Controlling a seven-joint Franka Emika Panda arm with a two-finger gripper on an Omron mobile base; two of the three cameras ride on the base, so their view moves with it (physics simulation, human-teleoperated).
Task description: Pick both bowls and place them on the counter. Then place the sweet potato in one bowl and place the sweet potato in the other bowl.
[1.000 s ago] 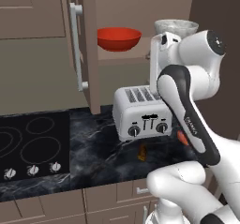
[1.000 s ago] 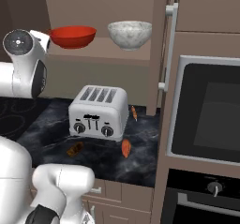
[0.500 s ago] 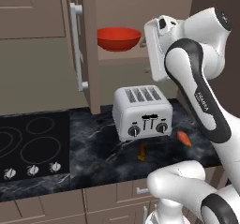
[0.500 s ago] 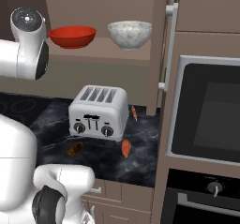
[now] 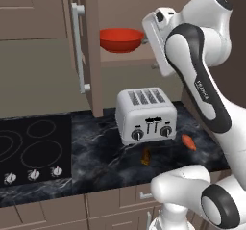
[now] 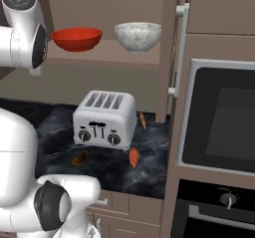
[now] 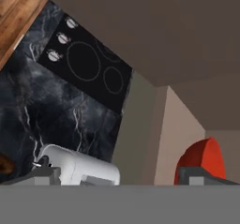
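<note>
Two dark fingertips of our gripper (image 7: 117, 176) stand spread as wide as they go with nothing between them, raised at shelf height just beside the red bowl (image 5: 121, 39). Below us the black marble counter (image 5: 103, 157) carries a silver toaster (image 5: 146, 115) with orange sweet potato pieces (image 6: 134, 157) lying around it, and a black cooktop (image 5: 30, 149) sits to its left. Farther back, the red bowl and the grey-white marbled bowl (image 6: 138, 37) sit side by side on the open cabinet shelf (image 6: 107, 58), with a built-in oven (image 6: 219, 125) to the right.
</note>
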